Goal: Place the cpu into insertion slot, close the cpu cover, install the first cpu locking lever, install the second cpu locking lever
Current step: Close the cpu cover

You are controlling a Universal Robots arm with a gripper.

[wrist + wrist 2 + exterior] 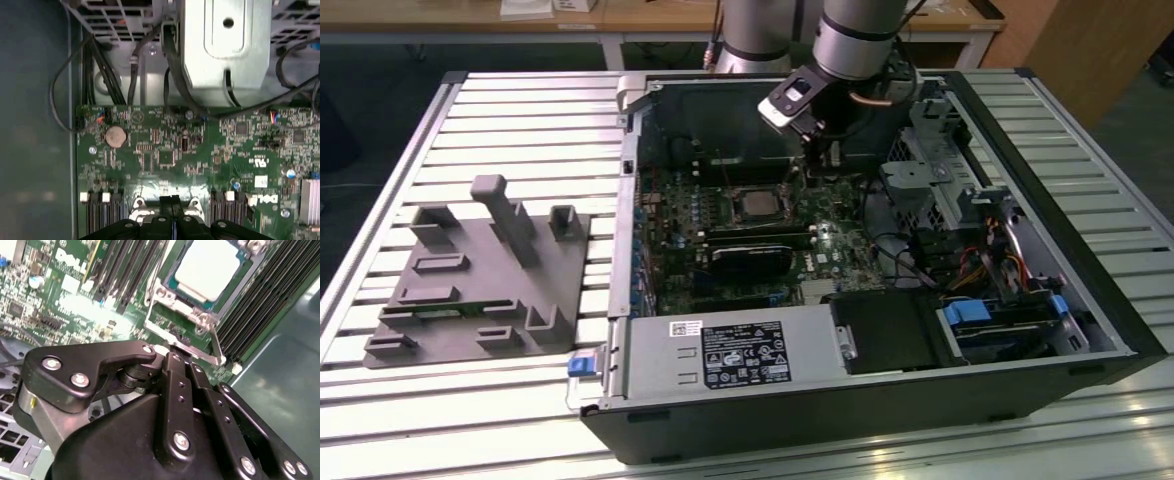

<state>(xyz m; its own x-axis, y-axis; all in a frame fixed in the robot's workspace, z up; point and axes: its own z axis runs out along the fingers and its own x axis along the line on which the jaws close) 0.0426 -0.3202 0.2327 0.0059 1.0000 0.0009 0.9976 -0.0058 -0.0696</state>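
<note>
Second wrist view: cpu (207, 267) seated in insertion slot (175, 329), cpu cover (169, 276) looks open. Claw (174, 351) fingers together, just beside slot at raised cpu cover; levers probably unlatched.

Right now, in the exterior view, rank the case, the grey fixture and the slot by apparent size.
Largest to smallest:
1. the case, by far
2. the grey fixture, on the exterior view's left
3. the slot, inside the case

cpu (207, 267) top: dull silvery metal; pincer (175, 356): matt black, smooth; motherboard (65, 295): glossy green.
</note>
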